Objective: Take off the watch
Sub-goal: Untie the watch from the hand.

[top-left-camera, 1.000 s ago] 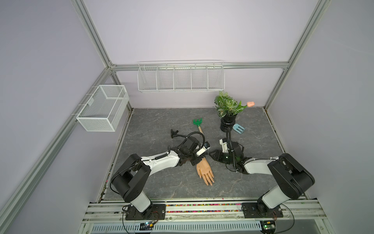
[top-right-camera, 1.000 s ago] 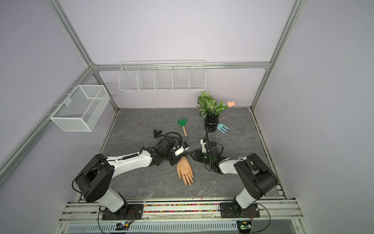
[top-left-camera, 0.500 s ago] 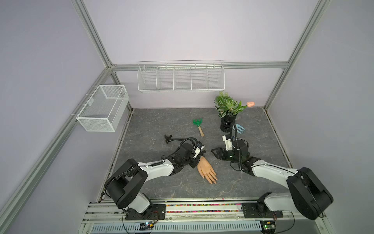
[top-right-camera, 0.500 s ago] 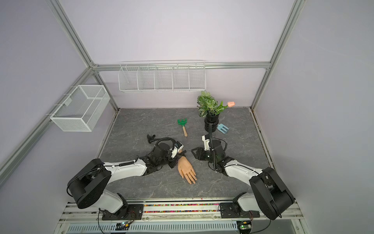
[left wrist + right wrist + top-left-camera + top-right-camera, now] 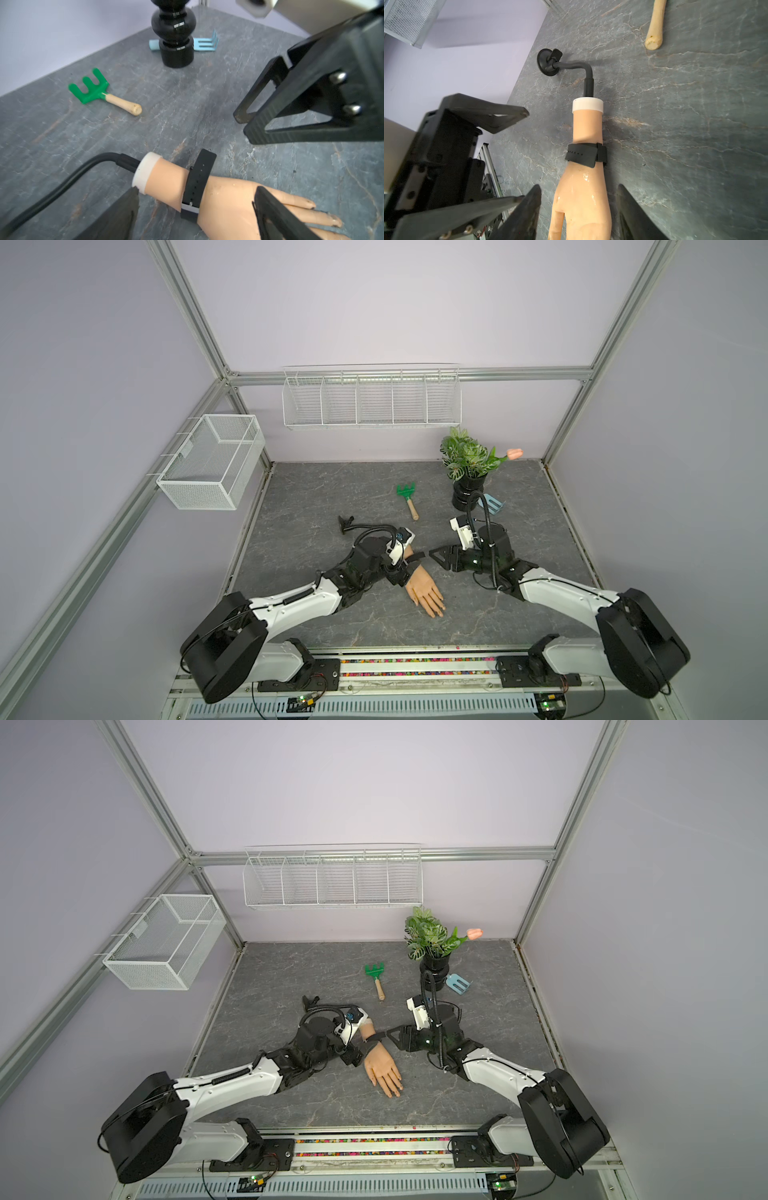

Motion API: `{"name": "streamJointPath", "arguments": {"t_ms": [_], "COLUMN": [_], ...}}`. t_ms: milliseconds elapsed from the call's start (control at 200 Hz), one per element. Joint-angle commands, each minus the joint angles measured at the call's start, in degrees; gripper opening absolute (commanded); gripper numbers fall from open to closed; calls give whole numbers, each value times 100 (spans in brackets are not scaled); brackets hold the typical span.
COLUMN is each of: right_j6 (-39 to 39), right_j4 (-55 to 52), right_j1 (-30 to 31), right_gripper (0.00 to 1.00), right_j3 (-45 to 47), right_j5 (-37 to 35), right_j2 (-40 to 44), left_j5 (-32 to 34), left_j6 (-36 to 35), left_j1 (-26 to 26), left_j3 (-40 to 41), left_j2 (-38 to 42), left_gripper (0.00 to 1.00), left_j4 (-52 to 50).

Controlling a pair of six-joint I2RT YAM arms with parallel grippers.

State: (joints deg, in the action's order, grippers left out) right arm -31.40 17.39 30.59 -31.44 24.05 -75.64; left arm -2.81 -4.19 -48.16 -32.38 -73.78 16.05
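The watch [image 5: 197,182] is a black strap round the wrist of a flesh-coloured mannequin hand [image 5: 422,591] that lies flat on the grey table. The strap's free end sticks out loose. In both top views the watch [image 5: 411,562] [image 5: 376,1039] shows as a thin black band. My left gripper [image 5: 197,188] is open, one finger on each side of the wrist and apart from it. My right gripper [image 5: 436,560] [image 5: 579,186] is also open and holds nothing. Its tips hover close by the strap's free end, on the side away from the left arm.
A black gooseneck stem with a suction-cup base [image 5: 345,524] runs from the hand's white cuff. Behind lie a green toy rake [image 5: 406,497], a black vase with a plant [image 5: 467,485] and a pale blue fork [image 5: 492,504]. Two white wire baskets [image 5: 212,464] hang on the walls.
My left gripper's jaws have sprung wide open at the wrist. The right gripper's jaws have widened a little. Both arms have risen higher over the table.
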Motion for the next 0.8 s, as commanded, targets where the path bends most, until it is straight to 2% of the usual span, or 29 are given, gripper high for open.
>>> {"name": "streamJointPath", "arguments": {"t_ms": [0,70,155,270,400,510,765,795], "right_j6": [263,6,-269,-580,-877,-1084,-1342,-1371], "right_j4": [-416,-389,-357,82,355,524,838,866], "right_j1": [34,34,28,35,91,180,393,425], "right_gripper": [60,63,65,64,60,48,7,7], "right_j3": [-370,-576,-694,-820,-948,-940,-894,-920], "right_j5": [417,599,400,590,781,814,789,817], "right_j2": [-183,-490,-813,-1254,-1624,-1714,-1676,-1697], "left_j5": [695,1134,1152,1222,1593,1843,1721,1683], "left_j6": [477,894,1184,1481,1729,1852,1646,1576], "left_j1": [-7,17,25,24,32,96,125,117], "left_j3": [330,575,855,1201,1433,1401,1433,1413], "left_j2": [320,429,514,662,801,809,740,708], "left_gripper": [88,88,90,91,92,92,93,93], "left_j4": [109,293,597,887,852,534,710,709]}}
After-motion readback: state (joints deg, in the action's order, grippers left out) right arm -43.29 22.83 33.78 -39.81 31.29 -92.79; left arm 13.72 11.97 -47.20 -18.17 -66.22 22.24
